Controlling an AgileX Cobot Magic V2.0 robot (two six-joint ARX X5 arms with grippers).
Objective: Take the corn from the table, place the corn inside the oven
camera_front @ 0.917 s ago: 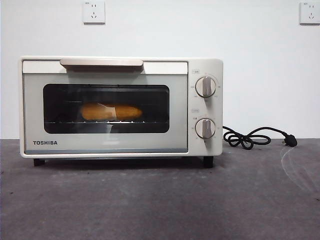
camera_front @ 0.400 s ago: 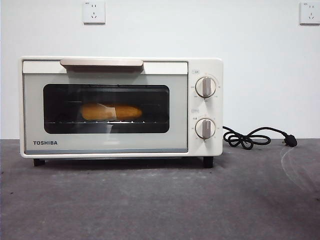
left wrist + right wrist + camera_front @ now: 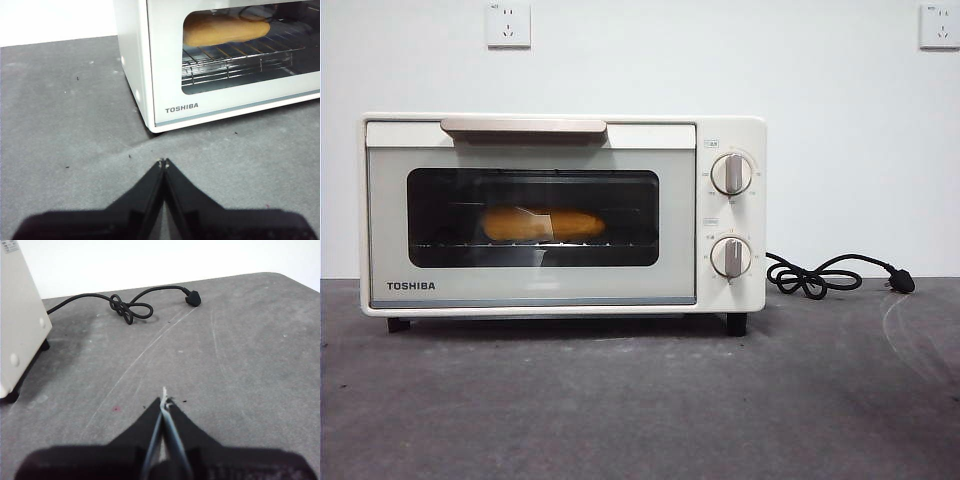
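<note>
The cream-white TOSHIBA oven (image 3: 560, 215) stands on the dark grey table (image 3: 640, 400) with its door closed. Through the dark glass the yellow-orange corn (image 3: 542, 223) lies on the wire rack inside; the left wrist view shows the corn (image 3: 225, 29) on that rack too. My left gripper (image 3: 163, 162) is shut and empty, low over the table off the oven's (image 3: 220, 60) front left corner. My right gripper (image 3: 164, 402) is shut and empty over bare table to the right of the oven (image 3: 17, 325). Neither arm appears in the front view.
A black power cord (image 3: 820, 275) with its plug lies coiled on the table right of the oven, also visible as a cord (image 3: 131, 305) in the right wrist view. Two wall sockets (image 3: 507, 24) sit on the white wall behind.
</note>
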